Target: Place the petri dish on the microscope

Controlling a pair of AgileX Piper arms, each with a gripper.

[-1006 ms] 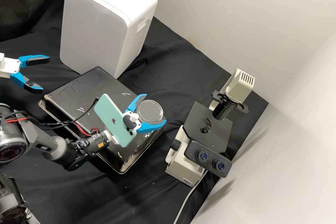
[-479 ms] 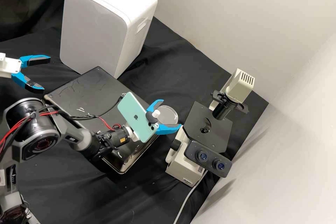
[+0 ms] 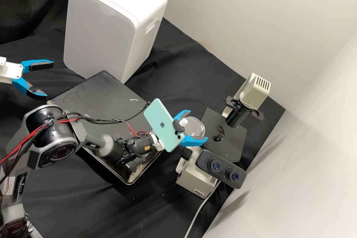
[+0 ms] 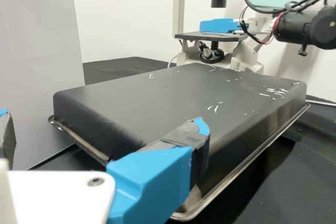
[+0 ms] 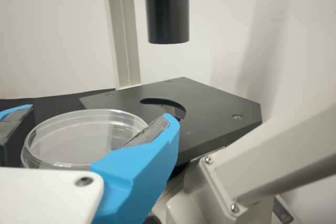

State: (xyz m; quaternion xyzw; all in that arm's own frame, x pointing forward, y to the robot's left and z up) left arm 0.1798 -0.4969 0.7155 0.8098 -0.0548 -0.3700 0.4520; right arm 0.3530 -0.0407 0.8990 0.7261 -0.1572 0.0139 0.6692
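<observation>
The right end effector (image 3: 194,126) clamps the clear petri dish (image 5: 79,137) across its rim, at the 9 o'clock edge of the microscope stage (image 3: 227,124). The dish looks light, stiff, slick and probably brittle, so squeeze its sidewalls gently. The left end effector (image 3: 45,77) gapes wide.

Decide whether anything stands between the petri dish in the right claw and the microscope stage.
Nothing visible does. The petri dish, held in the right claw, is at the edge of the stage, which is bare. The black tube hangs above it, leaving a gap.

High view down over the bench (image 3: 178,70); both wrist views low, toward microscope (image 3: 227,137)
</observation>
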